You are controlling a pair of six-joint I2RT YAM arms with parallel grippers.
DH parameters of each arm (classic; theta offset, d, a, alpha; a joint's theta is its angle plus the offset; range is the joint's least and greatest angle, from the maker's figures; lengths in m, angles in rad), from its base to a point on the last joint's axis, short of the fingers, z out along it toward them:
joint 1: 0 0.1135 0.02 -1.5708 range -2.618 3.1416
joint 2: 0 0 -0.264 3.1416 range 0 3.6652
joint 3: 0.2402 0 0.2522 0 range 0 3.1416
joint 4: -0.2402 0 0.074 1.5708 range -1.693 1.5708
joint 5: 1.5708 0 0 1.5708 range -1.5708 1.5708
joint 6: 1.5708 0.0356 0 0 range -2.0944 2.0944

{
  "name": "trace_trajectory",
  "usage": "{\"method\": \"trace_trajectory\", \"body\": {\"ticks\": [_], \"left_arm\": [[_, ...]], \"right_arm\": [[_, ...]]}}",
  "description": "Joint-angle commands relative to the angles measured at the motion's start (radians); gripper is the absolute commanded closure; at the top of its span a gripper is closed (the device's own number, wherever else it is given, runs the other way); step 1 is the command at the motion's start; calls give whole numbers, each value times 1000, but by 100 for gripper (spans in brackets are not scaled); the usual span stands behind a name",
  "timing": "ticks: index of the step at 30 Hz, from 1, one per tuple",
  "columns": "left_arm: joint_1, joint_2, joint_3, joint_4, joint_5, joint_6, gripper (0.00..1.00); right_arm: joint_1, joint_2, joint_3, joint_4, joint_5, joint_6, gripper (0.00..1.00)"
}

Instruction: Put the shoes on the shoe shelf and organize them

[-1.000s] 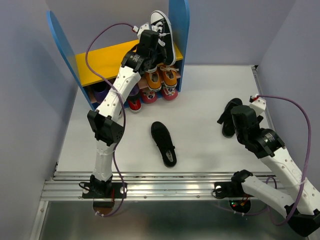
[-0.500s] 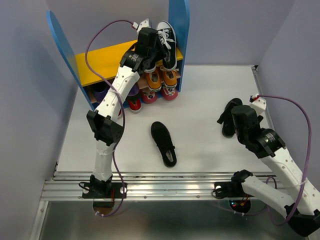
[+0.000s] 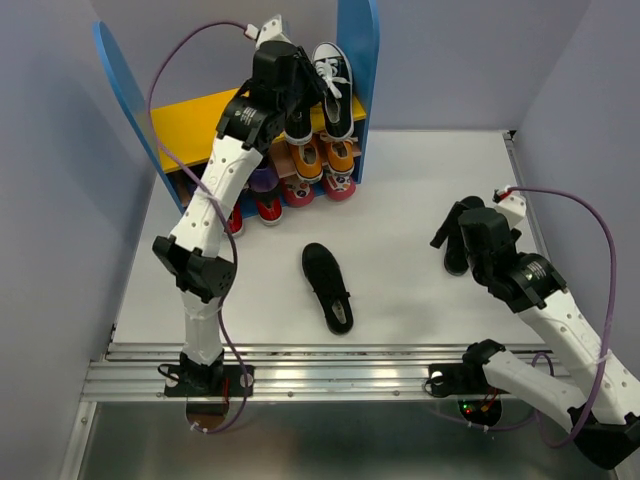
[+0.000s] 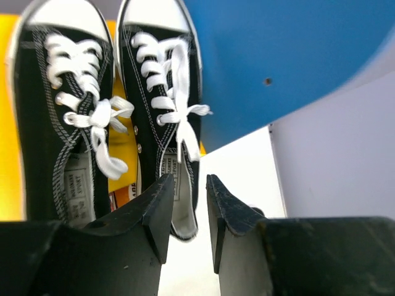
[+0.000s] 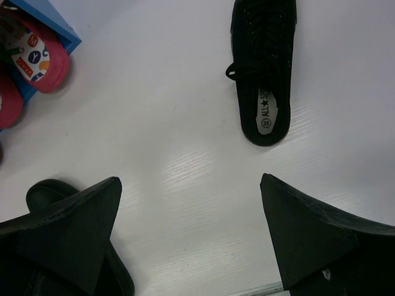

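The all-black shoe [image 3: 327, 288] lying mid-worktop [image 3: 400, 190] looks light and floppy, so I'd pinch its firmer heel rim with the right claw [image 5: 190, 185], hanging wide open and empty just beside its mate [image 5: 46, 188], while the left claw [image 4: 190, 185] sits part-open, gripping nothing, in front of the canvas sneakers [image 4: 105, 111] atop the shoe shelf [image 3: 355, 40].

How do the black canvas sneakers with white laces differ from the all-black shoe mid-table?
The black canvas sneakers sit paired on the yellow board; the all-black shoe lies alone on the table. Sneakers' laces and toe caps are white; the shoe's are black. Both lace up.
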Motion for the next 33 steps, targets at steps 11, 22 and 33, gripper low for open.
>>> {"method": "trace_trajectory", "body": {"ticks": [11,22,33], "left_arm": [[-1,-184,-85,-104,-258,144,23],[-1,-43,-54,-182,-252,150,21],[-1,-35,-91,-182,-274,112,100]], "right_arm": [[0,61,30,75,-66,-35,0],[0,50,25,67,-63,-32,0],[0,42,22,59,-60,-26,0]]}}
